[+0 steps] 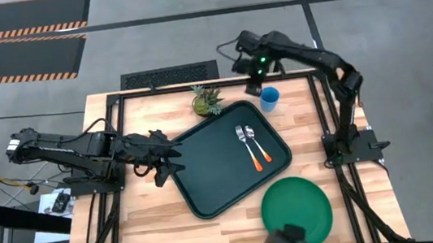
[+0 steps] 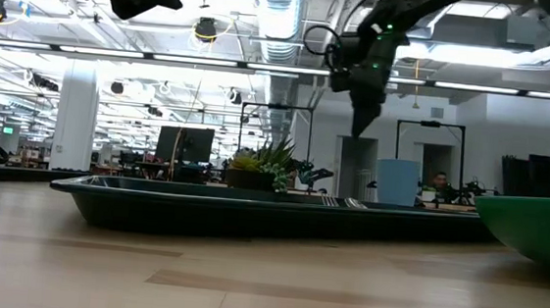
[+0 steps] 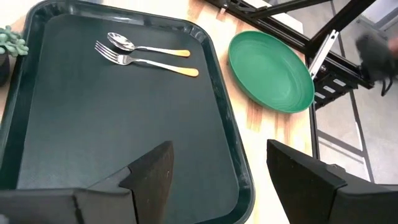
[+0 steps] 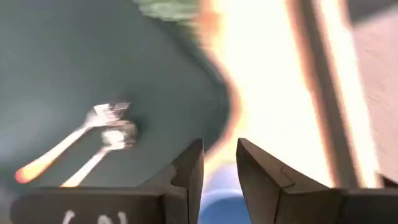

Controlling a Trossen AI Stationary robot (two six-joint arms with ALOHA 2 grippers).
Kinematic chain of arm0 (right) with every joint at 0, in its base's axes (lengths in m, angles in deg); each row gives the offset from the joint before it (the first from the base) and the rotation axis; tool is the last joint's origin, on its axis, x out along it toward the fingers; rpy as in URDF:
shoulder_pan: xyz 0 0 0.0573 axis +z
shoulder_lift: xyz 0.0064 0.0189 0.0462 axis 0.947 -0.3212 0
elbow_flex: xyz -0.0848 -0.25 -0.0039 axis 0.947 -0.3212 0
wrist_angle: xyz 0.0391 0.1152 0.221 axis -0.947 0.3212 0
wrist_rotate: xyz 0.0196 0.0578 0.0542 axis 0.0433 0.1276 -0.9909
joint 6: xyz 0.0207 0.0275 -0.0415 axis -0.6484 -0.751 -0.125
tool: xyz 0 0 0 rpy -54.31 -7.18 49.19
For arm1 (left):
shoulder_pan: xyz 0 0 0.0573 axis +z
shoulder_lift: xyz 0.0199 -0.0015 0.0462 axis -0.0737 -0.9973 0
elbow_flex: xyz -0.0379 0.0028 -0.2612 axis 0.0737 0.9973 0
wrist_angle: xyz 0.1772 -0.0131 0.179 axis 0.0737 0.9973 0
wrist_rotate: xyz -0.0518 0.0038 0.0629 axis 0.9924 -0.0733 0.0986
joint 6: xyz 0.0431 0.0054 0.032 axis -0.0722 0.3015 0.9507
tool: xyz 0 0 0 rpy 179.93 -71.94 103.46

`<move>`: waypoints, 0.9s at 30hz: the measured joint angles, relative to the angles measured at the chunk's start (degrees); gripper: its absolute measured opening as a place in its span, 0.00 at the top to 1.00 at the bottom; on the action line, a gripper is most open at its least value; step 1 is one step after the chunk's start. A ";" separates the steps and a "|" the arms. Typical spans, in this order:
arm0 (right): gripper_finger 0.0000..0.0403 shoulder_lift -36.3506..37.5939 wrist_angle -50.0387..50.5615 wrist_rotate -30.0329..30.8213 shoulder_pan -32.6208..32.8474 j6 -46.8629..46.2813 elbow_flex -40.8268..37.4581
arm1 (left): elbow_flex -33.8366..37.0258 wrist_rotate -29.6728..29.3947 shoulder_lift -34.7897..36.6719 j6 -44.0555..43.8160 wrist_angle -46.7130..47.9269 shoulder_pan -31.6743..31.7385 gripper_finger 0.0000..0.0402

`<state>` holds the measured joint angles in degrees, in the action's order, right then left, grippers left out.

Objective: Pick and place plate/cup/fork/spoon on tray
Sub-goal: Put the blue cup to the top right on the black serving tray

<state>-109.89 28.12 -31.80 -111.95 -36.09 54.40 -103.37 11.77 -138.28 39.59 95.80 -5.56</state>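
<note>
The dark tray (image 1: 223,178) lies at the table's middle. The fork (image 1: 245,144) and spoon (image 1: 257,145) lie side by side on its right part, orange handles toward the near edge. The light-blue cup (image 1: 269,97) stands on the table past the tray's far right corner. The green plate (image 1: 296,208) rests on the table at the near right. My left gripper (image 1: 173,155) hovers open over the tray's left rim, empty. My right gripper (image 1: 258,76) hangs above the cup's far side with its fingers a little apart, pointing down; the cup shows below it in the right wrist view (image 4: 217,202).
A small potted plant (image 1: 207,99) stands at the tray's far edge, left of the cup. A dark object moves at the table's near edge by the plate. Bare wood lies left of and in front of the tray.
</note>
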 joint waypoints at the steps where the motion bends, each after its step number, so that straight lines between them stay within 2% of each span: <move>1: 0.69 0.68 0.23 1.26 -0.97 -0.13 -0.40 | 0.00 0.00 -0.01 0.11 0.00 0.00 0.40; 10: 0.47 2.05 1.65 4.21 -7.92 -1.73 -5.44 | 0.00 -0.82 -0.01 1.41 0.00 0.00 0.40; 14: 0.45 1.98 0.65 4.63 -9.00 -1.37 -9.97 | 0.00 -1.81 -0.01 1.73 0.00 0.00 0.40; 22: 0.51 1.89 -2.09 5.61 -9.38 -0.28 -15.55 | 0.00 -2.73 -0.01 1.73 0.02 0.00 0.40; 24: 0.57 1.89 -3.79 8.40 -9.01 -0.26 -16.40 | 0.00 -2.95 -0.01 1.71 0.02 0.00 0.40; 27: 0.72 1.89 -4.18 11.64 -8.26 -0.10 -16.82 | 0.00 -2.97 -0.01 1.43 0.03 0.00 0.40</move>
<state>-108.00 23.94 -20.17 -120.21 -36.19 37.57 -103.37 8.79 -138.30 41.02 95.82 -5.56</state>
